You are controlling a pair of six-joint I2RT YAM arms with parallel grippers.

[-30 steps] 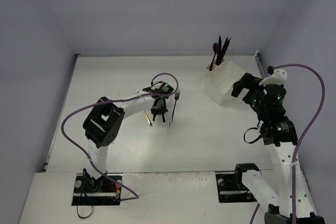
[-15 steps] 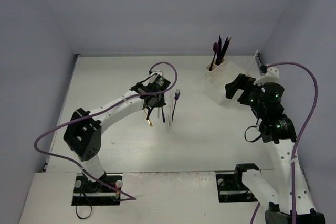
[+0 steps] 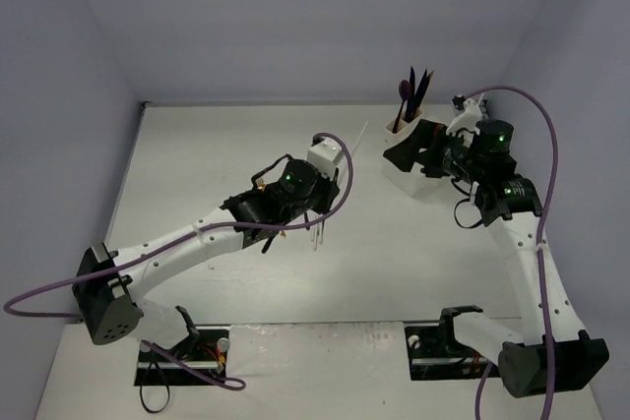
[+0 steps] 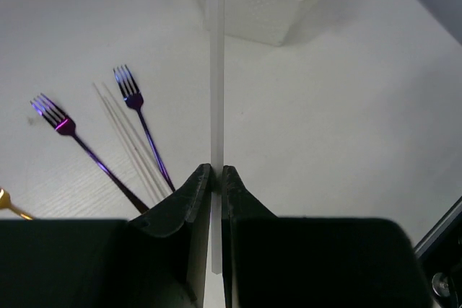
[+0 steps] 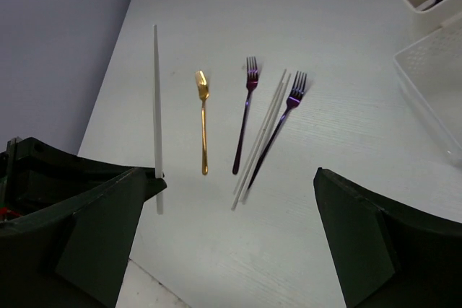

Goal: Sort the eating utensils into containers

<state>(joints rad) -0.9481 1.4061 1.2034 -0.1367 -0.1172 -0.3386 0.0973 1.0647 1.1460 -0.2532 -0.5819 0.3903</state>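
Left fingers (image 4: 184, 200) clamp white utensil (image 4: 216, 70) near forks (image 4: 144, 131); right fingers (image 5: 94, 229) wide apart near tray (image 5: 429, 81)

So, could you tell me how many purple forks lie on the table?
2. One fork lies beside the gold fork; the other fork lies against the clear utensils. Others may be hidden.

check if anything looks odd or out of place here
Nothing looks odd or out of place. The left hand grips its clear utensil squarely.
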